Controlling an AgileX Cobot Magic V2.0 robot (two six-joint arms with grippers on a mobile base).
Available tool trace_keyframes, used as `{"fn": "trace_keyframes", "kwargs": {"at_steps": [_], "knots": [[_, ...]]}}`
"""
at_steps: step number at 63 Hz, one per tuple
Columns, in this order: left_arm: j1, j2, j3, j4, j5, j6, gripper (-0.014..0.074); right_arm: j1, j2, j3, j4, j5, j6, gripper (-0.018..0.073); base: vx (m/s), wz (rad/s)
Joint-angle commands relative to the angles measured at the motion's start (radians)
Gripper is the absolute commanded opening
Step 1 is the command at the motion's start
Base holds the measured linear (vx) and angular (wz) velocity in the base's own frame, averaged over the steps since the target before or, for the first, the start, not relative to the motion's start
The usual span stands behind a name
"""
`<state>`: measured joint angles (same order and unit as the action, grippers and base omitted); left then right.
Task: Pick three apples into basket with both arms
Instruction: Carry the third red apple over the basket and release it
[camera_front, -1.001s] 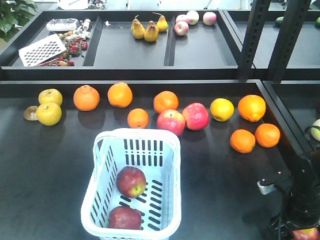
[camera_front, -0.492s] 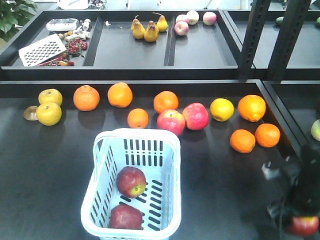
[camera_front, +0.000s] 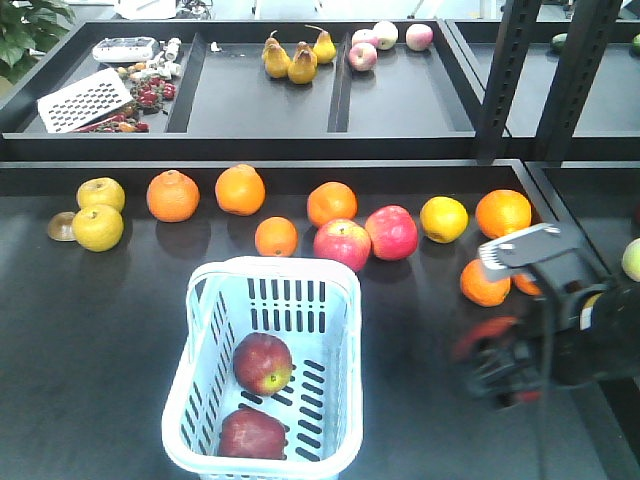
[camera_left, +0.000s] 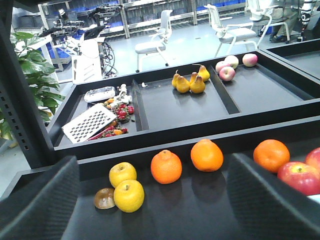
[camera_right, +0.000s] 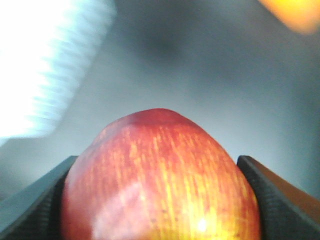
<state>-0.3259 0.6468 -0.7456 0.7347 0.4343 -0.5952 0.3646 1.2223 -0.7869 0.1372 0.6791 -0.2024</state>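
The pale blue basket (camera_front: 196, 300) stands at the front middle of the table and holds two dark red apples (camera_front: 263, 362) (camera_front: 250, 435). A third apple (camera_right: 160, 180) fills the right wrist view, with my right gripper (camera_right: 160, 200) shut on it, one pad on each side. From the front, that gripper (camera_front: 497, 368) is a motion-blurred shape to the right of the basket, above the table. The basket shows as a blurred pale patch (camera_right: 45, 65) at the upper left of the right wrist view. My left gripper (camera_left: 157, 210) is open with nothing between its fingers, and faces the fruit row.
A row of oranges (camera_front: 240, 189), two pink-red apples (camera_front: 343, 243) and yellow apples (camera_front: 98, 227) lies behind the basket. Back trays hold pears (camera_front: 300, 60) and a grater (camera_front: 85, 100). Black uprights (camera_front: 505, 80) stand at the right.
My right arm has swung up and left from the lower right corner toward the basket, carrying the apple. The basket and its two apples have not moved.
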Motion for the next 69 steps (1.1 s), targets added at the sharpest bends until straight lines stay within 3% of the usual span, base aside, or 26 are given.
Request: {"fn": "trace_keyframes", "kwargs": {"at_steps": [1, 15, 25, 48, 69], "knots": [[0.002, -0.002, -0.024, 0.019, -0.050, -0.012, 0.0572, 0.122, -0.043, -0.022, 0.098, -0.137, -0.015, 0.0393, 0.00, 0.00], [0.002, -0.002, -0.024, 0.019, -0.050, -0.012, 0.0572, 0.340, 0.028, -0.022, 0.148, -0.412, -0.015, 0.0393, 0.00, 0.00], [0.002, -0.002, -0.024, 0.019, -0.050, -0.012, 0.0572, 0.420, 0.133, -0.026, 0.145, -0.569, -0.027, 0.0424, 0.00, 0.00], [0.002, -0.002, -0.024, 0.019, -0.050, -0.012, 0.0572, 0.446, 0.273, -0.068, 0.166, -0.598, -0.034, 0.0701, 0.00, 0.00], [0.002, -0.002, -0.024, 0.019, -0.050, -0.012, 0.0572, 0.419, 0.223, -0.068, 0.183, -0.529, -0.029, 0.0680, 0.00, 0.00]]}}
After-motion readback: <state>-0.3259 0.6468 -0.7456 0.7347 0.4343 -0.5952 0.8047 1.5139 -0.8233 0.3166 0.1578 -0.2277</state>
